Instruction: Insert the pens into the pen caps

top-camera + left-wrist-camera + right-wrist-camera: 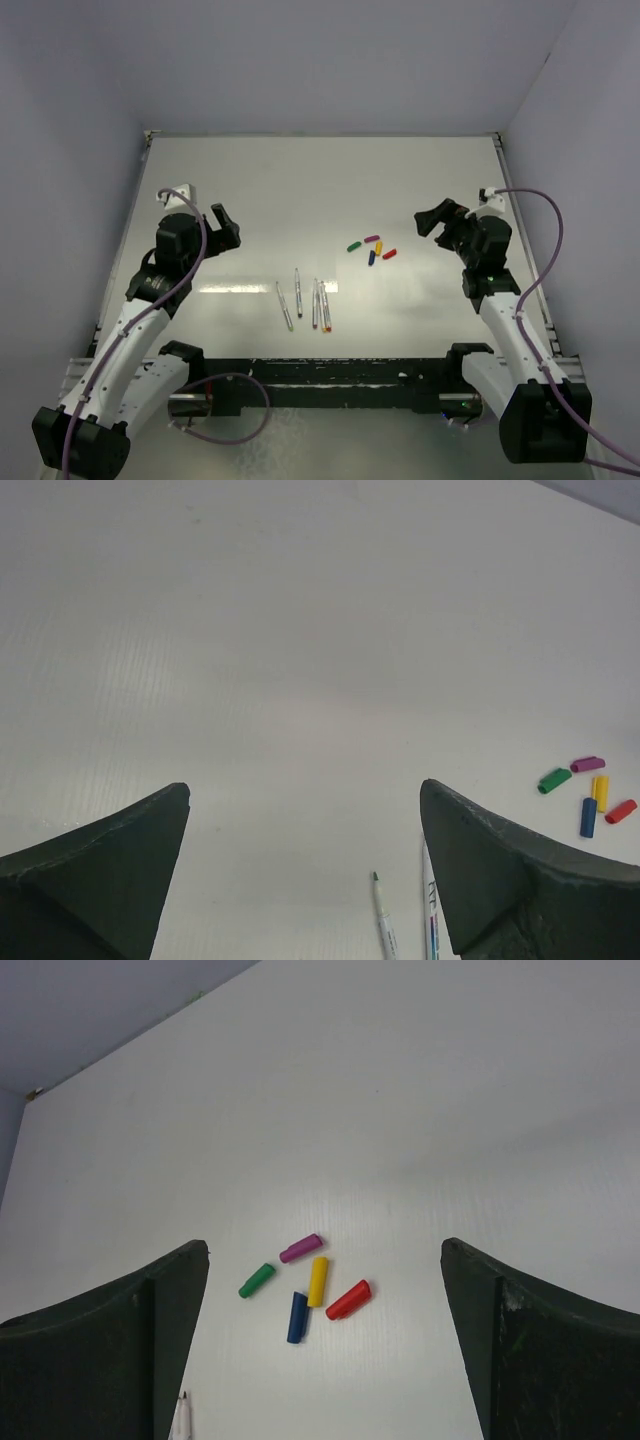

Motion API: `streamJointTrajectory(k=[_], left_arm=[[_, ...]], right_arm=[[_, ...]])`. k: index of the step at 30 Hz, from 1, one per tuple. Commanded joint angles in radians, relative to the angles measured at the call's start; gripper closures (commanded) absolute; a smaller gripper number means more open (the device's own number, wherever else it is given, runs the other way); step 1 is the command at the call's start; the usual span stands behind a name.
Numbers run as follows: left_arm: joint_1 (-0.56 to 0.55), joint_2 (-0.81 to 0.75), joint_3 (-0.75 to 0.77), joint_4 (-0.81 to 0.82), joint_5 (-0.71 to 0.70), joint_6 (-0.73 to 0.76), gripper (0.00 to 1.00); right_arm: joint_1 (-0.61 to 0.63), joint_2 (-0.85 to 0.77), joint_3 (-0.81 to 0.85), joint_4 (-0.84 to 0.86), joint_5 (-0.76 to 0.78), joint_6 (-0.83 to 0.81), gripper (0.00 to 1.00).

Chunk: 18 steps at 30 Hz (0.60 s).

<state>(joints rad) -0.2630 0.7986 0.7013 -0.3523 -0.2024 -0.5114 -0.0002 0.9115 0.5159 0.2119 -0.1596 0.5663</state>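
Just beside the pen caps [378, 247], on the side nearer the robot, the pens [316, 303] lie uncapped, while the left gripper [228, 226] and right gripper [432, 224] hang either side of the caps, both spread wide and empty, probably ready for picking.

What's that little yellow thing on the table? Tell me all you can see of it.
The yellow cap is a tiny, smooth, plastic-looking capsule lying flat on the white table. The purple cap sits just past one end, the blue cap alongside, seemingly touching it, the red cap and green cap close by. Nothing holds it.
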Motion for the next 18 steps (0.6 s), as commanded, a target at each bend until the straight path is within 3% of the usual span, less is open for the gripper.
streamJointTrajectory(k=[1,18], left_arm=[[-0.001,-0.006,0.034,0.07,0.055,0.058,0.01],[-0.001,0.024,0.037,0.063,0.077,0.028,0.01]], right_arm=[[0.0,-0.025,0.009,0.0,0.041,-0.001,0.0],[0.0,-0.032,0.028,-0.003,0.036,-0.06,0.0]])
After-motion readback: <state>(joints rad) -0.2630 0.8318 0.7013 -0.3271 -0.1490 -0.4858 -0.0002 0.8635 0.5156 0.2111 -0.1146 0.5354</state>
